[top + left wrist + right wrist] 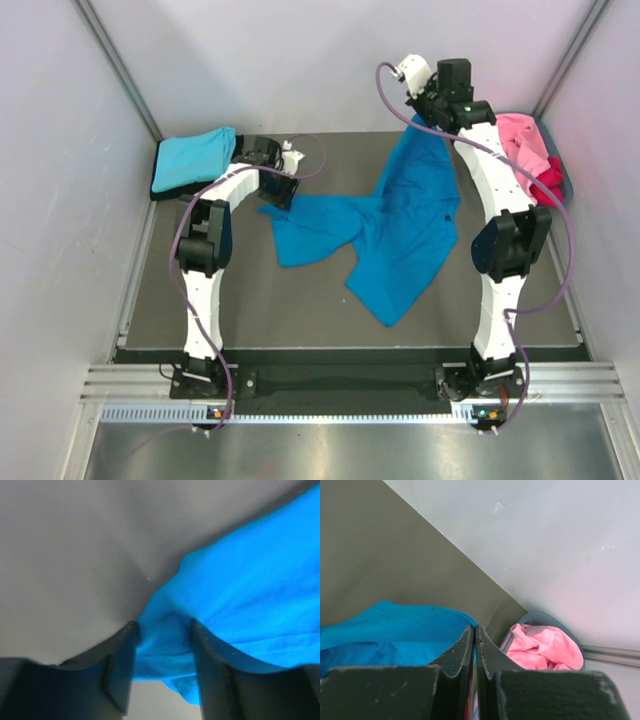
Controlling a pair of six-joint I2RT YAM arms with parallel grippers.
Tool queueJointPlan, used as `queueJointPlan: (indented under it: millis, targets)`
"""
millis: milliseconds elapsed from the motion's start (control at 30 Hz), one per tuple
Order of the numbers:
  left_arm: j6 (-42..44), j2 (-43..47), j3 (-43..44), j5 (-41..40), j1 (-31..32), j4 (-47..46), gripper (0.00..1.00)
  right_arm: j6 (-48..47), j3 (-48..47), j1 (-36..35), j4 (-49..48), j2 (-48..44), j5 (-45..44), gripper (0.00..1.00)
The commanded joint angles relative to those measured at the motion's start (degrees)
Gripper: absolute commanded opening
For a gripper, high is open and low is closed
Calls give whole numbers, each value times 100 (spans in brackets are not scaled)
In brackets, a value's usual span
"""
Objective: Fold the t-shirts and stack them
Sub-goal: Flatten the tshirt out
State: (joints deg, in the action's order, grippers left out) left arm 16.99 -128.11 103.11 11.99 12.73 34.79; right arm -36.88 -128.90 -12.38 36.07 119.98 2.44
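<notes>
A bright blue t-shirt point(385, 225) lies crumpled across the middle of the dark table. My right gripper point(418, 118) is shut on its far edge and holds that part raised near the back wall; in the right wrist view point(475, 630) the jaws are pressed together with blue cloth point(395, 635) hanging below. My left gripper point(281, 193) is at the shirt's left corner; in the left wrist view point(162, 630) a bunch of blue cloth point(250, 580) fills the gap between the fingers point(125, 650). A folded turquoise t-shirt point(190, 160) lies at the back left.
A grey-blue tub point(540, 616) at the back right holds pink t-shirts point(520, 140), also in the right wrist view point(545, 647), and a crimson one point(550, 180). White walls enclose the table on three sides. A metal rail runs along the near edge point(350, 385).
</notes>
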Motion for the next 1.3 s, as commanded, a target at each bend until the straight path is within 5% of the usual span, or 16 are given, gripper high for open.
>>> queueJointPlan:
  millis: [0, 133, 167, 233, 400, 567, 733, 800, 833, 933, 1267]
  targets:
    - [32, -12, 245, -91, -34, 204, 49, 23, 67, -54, -162, -379, -85, 0]
    - [-29, -38, 253, -56, -34, 160, 31, 32, 67, -54, -162, -318, -94, 0]
    - [-29, -38, 280, -39, -34, 178, 11, 32, 58, -62, -171, -309, -94, 0]
    - [-47, 84, 367, -13, -34, 256, 0, 32, -3, -71, -215, -248, -129, 0]
    - [23, 1041, 657, -4, -34, -129, 0, -12, -302, -71, -435, 95, -402, 0]
    - [620, 2702, -35, 1187, -25, 18, 0, 23, -373, -80, -470, 359, -533, 0]
    - [1507, 3923, -1175, 2218, 220, 2677, 0, 50, -171, -89, -461, 298, -569, 0]
    - [2111, 4083, -1546, 2378, 465, 4027, 11, 32, -118, -89, -452, 254, -560, 0]
    - [2202, 4162, -1905, 2361, 511, 4288, 32, 23, -109, -98, -435, 245, -560, 0]
    - [2361, 4198, -2285, 2072, 511, 4712, 51, -38, -48, -159, -417, 210, -578, 0]
    - [1307, 2926, -1164, 455, 458, 1981, 54, -205, 154, -353, -417, 43, -745, 0]
